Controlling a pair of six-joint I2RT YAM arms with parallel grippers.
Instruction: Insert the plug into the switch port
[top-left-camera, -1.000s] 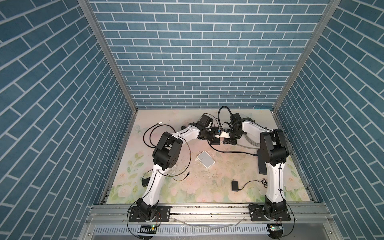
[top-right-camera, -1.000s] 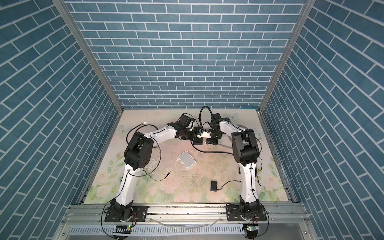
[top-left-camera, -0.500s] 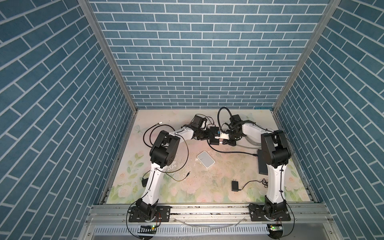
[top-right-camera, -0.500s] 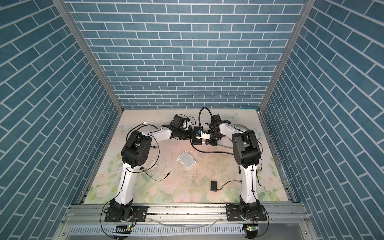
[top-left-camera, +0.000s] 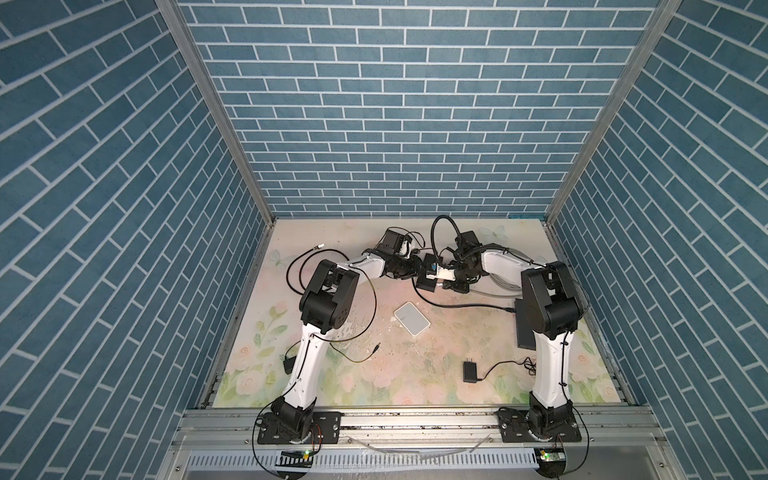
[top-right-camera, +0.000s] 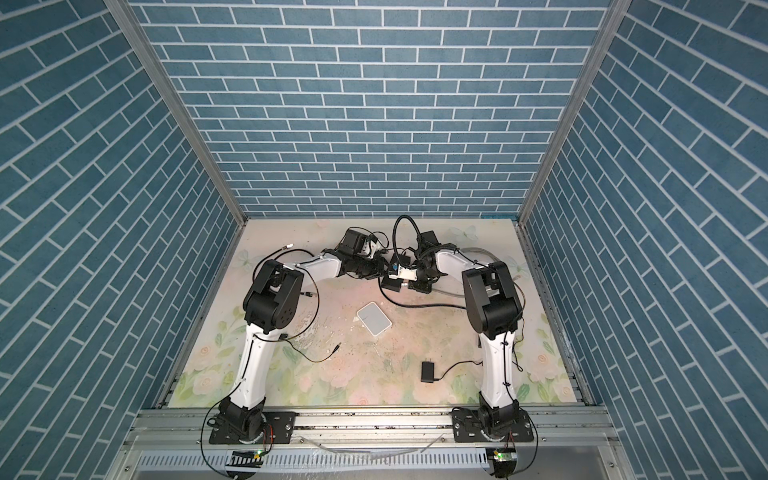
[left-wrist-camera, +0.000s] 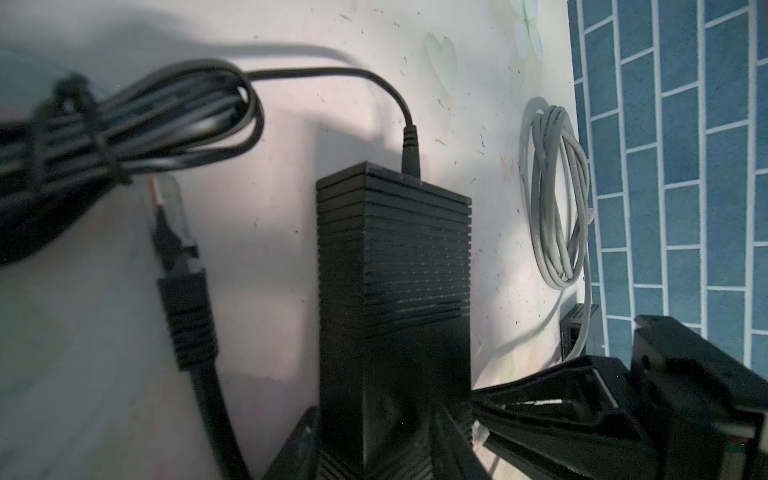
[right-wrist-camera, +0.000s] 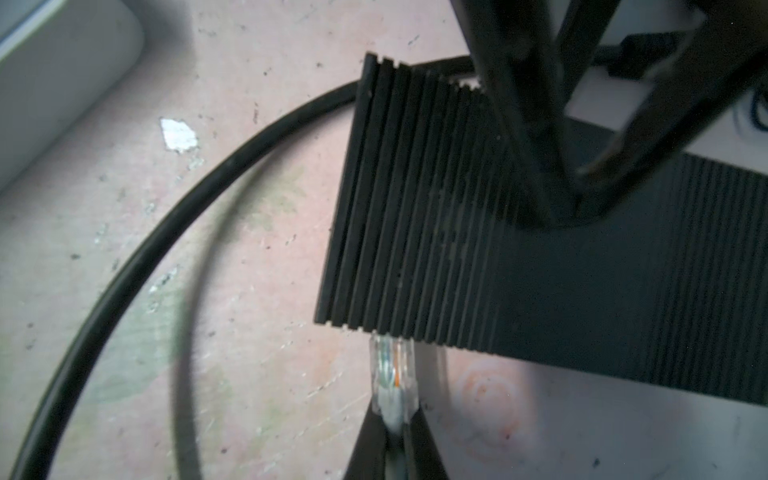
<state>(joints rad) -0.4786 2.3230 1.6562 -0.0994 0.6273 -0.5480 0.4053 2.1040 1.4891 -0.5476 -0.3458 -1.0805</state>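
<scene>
Now our left gripper (left-wrist-camera: 378, 449) clamps the black ribbed switch box (right-wrist-camera: 415, 208) steady so our right gripper (right-wrist-camera: 394, 419), pinching the clear plastic plug (right-wrist-camera: 392, 374), can seat it.

Both top views: bright, even overhead light, sharp focus throughout. Wide-angle distortion splays the brick walls (top-left-camera: 395, 124) outward toward the frame edges. Shadows on the counter (top-left-camera: 436, 340) are faint and soft.

Left wrist view: unevenly lit and contrasty. The switch (left-wrist-camera: 395, 257) reads near black with its ribbing barely lit, and a broad soft shadow lies on the counter beside it. The cable bundle (left-wrist-camera: 137, 120) is blurred and out of focus.

Right wrist view: moderate light, pinkish cast, soft overall. The plug (right-wrist-camera: 392, 374) is reasonably defined; the black cable (right-wrist-camera: 166, 232) is smeared at its edges.
</scene>
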